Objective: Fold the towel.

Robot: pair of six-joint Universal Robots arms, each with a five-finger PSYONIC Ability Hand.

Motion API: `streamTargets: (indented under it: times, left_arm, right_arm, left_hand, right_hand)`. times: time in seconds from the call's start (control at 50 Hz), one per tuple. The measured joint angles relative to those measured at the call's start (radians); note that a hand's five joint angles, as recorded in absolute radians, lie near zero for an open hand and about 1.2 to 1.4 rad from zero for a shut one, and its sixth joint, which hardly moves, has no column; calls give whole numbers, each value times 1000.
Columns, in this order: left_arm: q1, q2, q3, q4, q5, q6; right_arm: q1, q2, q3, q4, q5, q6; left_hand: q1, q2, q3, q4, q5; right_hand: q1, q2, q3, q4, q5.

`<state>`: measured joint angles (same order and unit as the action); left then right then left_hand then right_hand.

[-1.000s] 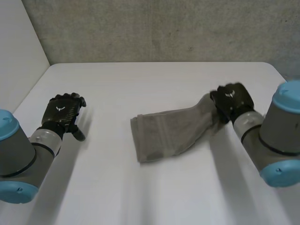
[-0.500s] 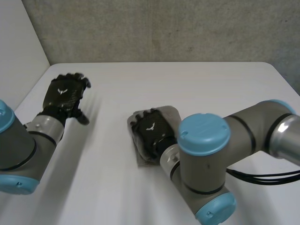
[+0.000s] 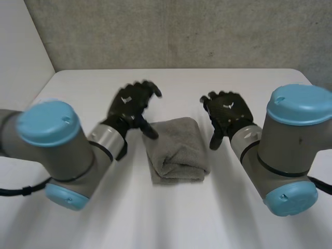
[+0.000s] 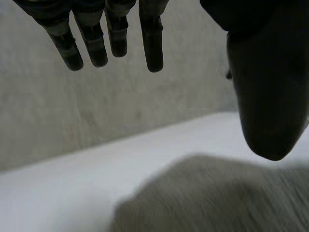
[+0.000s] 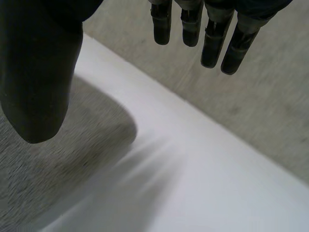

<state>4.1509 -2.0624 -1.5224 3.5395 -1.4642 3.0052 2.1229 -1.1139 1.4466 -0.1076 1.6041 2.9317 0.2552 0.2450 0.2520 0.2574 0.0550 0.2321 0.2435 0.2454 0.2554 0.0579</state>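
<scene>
In the head view, a folded grey terry towel (image 3: 176,150) lies as a thick, compact bundle near the middle of the white table (image 3: 171,223), its rolled fold at the near end and its flatter end toward the rough grey concrete wall (image 3: 171,31) behind. The black left hand (image 3: 127,104) hangs just beside the towel's far left corner, fingers spread and straight, thumb pointing down at the edge of the cloth; whether the thumb touches it cannot be told here. The black right hand (image 3: 232,111) sits just off the towel's far right side, apart from the cloth, its fingers likewise loose and spread, with nothing in its grasp. The towel lies between the two hands. In the left wrist view, the left hand's fingers (image 4: 96,43) hang straight and separated in front of the wall, and the broad thumb (image 4: 265,96) hangs above the towel, which lies on the table under the palm; the fingers close on nothing. In the right wrist view, the right hand's fingers (image 5: 212,43) are straight and parted over bare table, while its thumb (image 5: 38,72) hovers above the rounded edge of the towel beside the palm; this hand too is unclenched and holds nothing.
</scene>
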Motion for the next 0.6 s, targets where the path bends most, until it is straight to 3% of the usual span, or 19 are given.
streamTargets:
  times: [0.22,0.36,0.48,0.6]
  left_arm:
    - [-29,-134,-11,-17,-79,43]
    - [-3,-153,-21,-19,-93,92]
    - [9,-136,-22,-21,-94,100]
    - [6,-60,-14,-33,-95,97]
  right_arm:
    - [-10,162,-15,-4,-128,178]
    - [-8,225,-41,-3,-142,183]
    - [-8,191,-55,5,-135,178]
    - [-9,68,-60,43,-130,173]
  left_hand:
    - [0,0,0,0,0]
    - [0,0,0,0,0]
    - [0,0,0,0,0]
    - [0,0,0,0,0]
  right_hand:
    - [-3,0,0,0,0]
    - [-5,0,0,0,0]
    - [-5,0,0,0,0]
    - [-5,0,0,0,0]
